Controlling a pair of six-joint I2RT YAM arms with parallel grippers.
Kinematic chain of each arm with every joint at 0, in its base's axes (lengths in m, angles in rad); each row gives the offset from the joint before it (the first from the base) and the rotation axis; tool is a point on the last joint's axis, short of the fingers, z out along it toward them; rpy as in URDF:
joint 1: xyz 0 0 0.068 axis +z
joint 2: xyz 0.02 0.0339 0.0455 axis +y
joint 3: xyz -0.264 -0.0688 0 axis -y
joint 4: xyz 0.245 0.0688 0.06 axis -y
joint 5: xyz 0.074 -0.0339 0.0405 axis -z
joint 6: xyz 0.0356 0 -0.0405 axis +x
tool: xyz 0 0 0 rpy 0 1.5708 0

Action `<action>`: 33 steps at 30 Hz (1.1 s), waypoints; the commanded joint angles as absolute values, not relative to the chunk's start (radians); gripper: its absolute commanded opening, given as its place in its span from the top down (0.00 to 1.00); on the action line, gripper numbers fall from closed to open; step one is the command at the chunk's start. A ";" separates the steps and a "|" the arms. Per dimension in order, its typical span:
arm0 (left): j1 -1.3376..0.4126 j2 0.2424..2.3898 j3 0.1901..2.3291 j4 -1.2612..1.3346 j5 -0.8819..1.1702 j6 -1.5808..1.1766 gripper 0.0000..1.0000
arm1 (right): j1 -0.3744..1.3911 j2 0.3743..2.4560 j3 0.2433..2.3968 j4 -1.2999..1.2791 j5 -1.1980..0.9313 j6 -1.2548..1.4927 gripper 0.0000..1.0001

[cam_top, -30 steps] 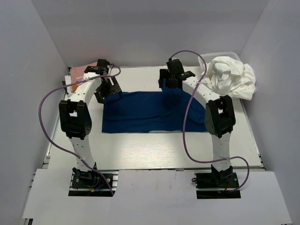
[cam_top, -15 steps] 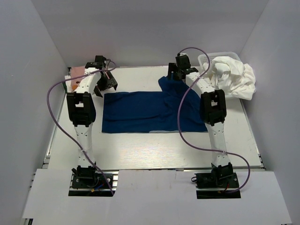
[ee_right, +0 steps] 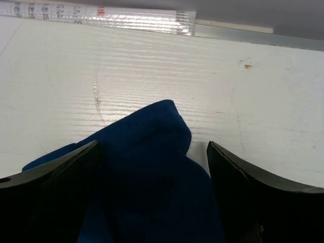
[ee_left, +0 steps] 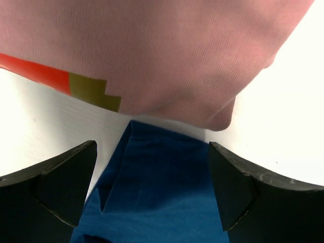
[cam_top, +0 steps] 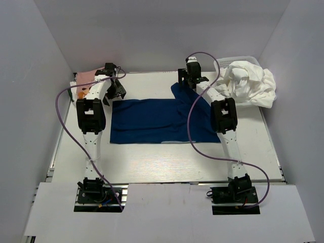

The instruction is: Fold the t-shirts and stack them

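Folding of the navy t-shirt is judged to be the step in hand. The garment is laid out as a broad band across the middle of the table, with one flap raised at its far right corner.

The left gripper is held over the far left corner of the navy cloth with its jaws spread wide and nothing held. The right gripper is poised above the raised flap, also fully spread and empty.

The pink t-shirt is found at the far left. Its hem lies close to the navy corner, but it does not overlap that corner. The white t-shirts are heaped at the far right, partly over the basket, and are not yet folded.

For the next move, both grippers are to be lowered and closed on navy cloth alone. The two corners are then to be lifted together and carried toward the near edge. Care is required on the left so that the pink hem is not pinched as well.

No brand or label is legible. Red and olive print blocks are seen on the pink cloth, without letters. Fine print on the printed strip at the table's far edge is too small to be read.
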State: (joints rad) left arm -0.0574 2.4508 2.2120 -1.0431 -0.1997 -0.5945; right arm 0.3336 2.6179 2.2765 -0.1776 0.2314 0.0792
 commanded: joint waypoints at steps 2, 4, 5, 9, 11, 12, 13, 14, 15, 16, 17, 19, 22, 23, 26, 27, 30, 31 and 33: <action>-0.041 2.462 2.240 -1.023 -0.190 -0.607 0.02 | 0.328 2.648 2.310 -0.149 0.152 0.040 0.10; -0.041 2.474 2.240 -1.014 -0.167 -0.607 0.10 | 0.328 2.645 2.299 -0.167 0.127 0.038 0.11; -0.041 2.483 2.240 -1.014 -0.157 -0.607 0.13 | 0.330 2.640 2.296 -0.167 0.103 0.034 0.15; -0.041 2.493 2.229 -1.005 -0.156 -0.607 0.38 | 0.327 2.622 2.290 -0.189 0.045 0.006 0.56; -0.041 2.493 2.229 -1.005 -0.147 -0.607 0.62 | 0.328 2.605 2.261 -0.198 0.029 0.008 0.73; -0.041 2.493 2.229 -1.005 -0.147 -0.597 0.73 | 0.330 2.576 2.253 -0.196 0.028 0.008 0.76; -0.041 2.493 2.229 -1.005 -0.137 -0.597 0.98 | 0.328 2.568 2.238 -0.192 0.029 -0.027 0.85; -0.041 2.484 2.218 -1.005 -0.137 -0.597 1.00 | 0.328 2.553 2.226 -0.192 0.047 -0.035 0.89; -0.041 2.484 2.218 -0.996 -0.137 -0.582 1.00 | 0.328 2.516 2.223 -0.189 0.066 -0.043 1.00; -0.041 2.455 2.204 -0.983 -0.137 -0.581 1.00 | 0.328 2.505 2.212 -0.177 0.078 -0.070 1.00; -0.041 2.439 2.195 -0.983 -0.137 -0.560 1.00 | 0.328 2.487 2.192 -0.169 0.092 -0.081 1.00; -0.051 2.405 2.160 -0.942 -0.147 -0.545 1.00 | 0.330 2.402 2.140 -0.109 0.106 -0.121 1.00; -0.061 2.327 2.117 -0.922 -0.172 -0.516 1.00 | 0.333 2.274 2.009 -0.037 0.129 -0.167 1.00; -0.061 2.310 2.108 -0.896 -0.172 -0.506 1.00 | 0.334 2.223 1.953 -0.013 0.127 -0.193 1.00; -0.071 2.231 2.048 -0.862 -0.160 -0.485 1.00 | 0.336 2.109 1.834 0.025 0.124 -0.212 1.00; -0.071 2.209 1.999 -0.850 -0.150 -0.485 1.00 | 0.336 2.041 1.807 0.026 0.126 -0.212 1.00; -0.071 2.109 1.884 -0.784 -0.137 -0.463 1.00 | 0.339 1.932 1.631 0.090 0.109 -0.233 1.00; -0.071 2.059 1.856 -0.764 -0.127 -0.451 1.00 | 0.342 1.880 1.511 0.103 0.109 -0.250 1.00; -0.071 2.007 1.772 -0.698 -0.107 -0.433 1.00 | 0.344 1.801 1.433 0.146 0.118 -0.262 1.00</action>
State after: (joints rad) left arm -0.0708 2.1464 1.8301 -0.8051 -0.1352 -0.4744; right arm 0.3374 1.8698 1.5444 0.0582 0.1093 -0.2123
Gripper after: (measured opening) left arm 0.026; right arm 0.012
